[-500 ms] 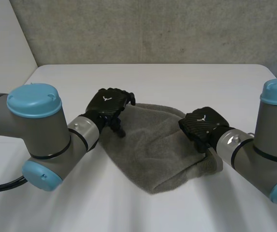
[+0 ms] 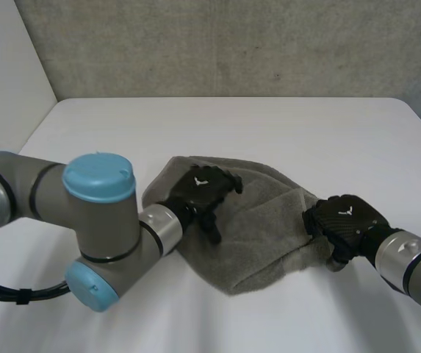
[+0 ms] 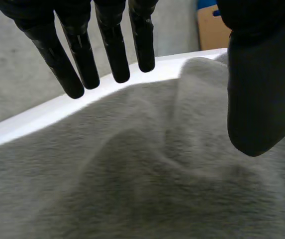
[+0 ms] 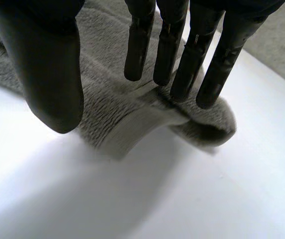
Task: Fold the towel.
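Head view: rumpled towel (image 2: 261, 235) on table (image 2: 269, 125).

White table (image 2: 269, 125) w/ grey concrete wall (image 2: 232, 44) behind, white panel (image 2: 4, 59) left.

White table (image 2: 269, 125) is spreading across the scene, its surface lying smooth and its far corners rounded. Rough grey wall (image 2: 232, 44) is rising just behind the table's far edge. Plain white panel (image 2: 4, 59) is standing beside the table's far left corner, meeting that wall. In the left wrist view, a brown cardboard box (image 3: 212, 30) is showing beyond the table's edge, a blue item (image 3: 207, 4) sitting above it. In the right wrist view, grey speckled wall (image 4: 276, 45) is rising past the table's edge.
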